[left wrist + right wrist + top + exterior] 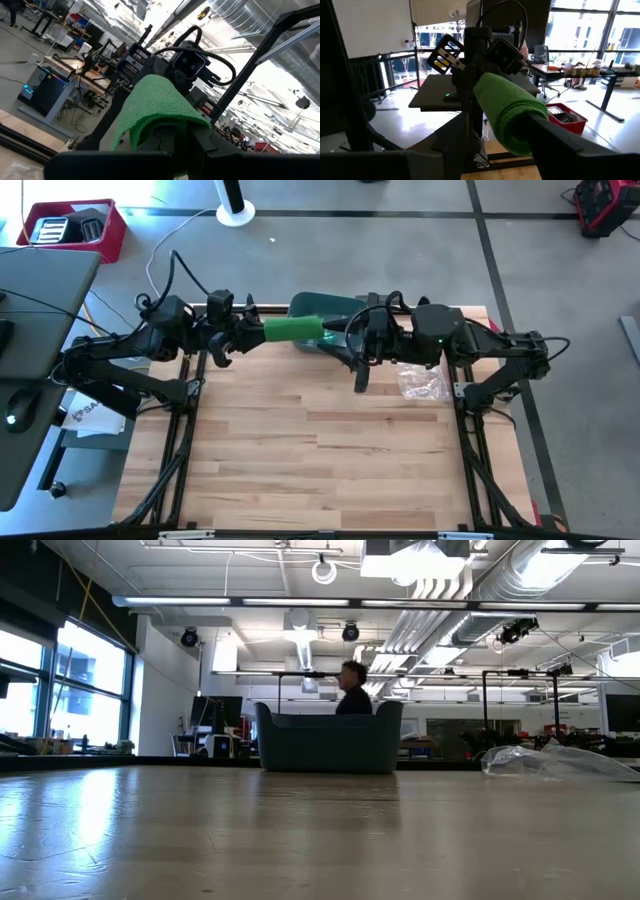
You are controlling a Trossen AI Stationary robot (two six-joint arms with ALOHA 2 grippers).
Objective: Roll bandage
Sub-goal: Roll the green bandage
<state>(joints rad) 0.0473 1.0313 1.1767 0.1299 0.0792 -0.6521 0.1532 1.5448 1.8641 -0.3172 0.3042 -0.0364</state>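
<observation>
A green bandage [293, 330], wound into a roll, hangs level high above the wooden table [320, 460], between my two grippers over the far middle. My left gripper [264, 332] is shut at the roll's left end and my right gripper [326, 332] stands part open at its right end. In the left wrist view the green roll [157, 107] sits over my own dark fingers. In the right wrist view the roll [507, 107] runs away from my fingers toward the left arm. The low view shows neither bandage nor grippers. My left gripper reaches in level from the table's left, and the roll's left end [150, 125] lies wrapped over its shut fingers [172, 137]. What the tips pinch is hidden by the cloth. The roll is lifted clear and level. My right gripper comes level from the table's right and reaches the roll's right end [515, 135], its fingers set wide. One finger's tip pokes into the roll's open end; the other is free beside the roll. The roll stays clear of the table, in line with the fingers.
A dark teal tub [320, 310] stands at the table's far edge, below and behind the grippers, also in the low view [328, 740]. A crumpled clear plastic bag [420, 382] lies to the right of it. The near half of the tabletop is bare wood.
</observation>
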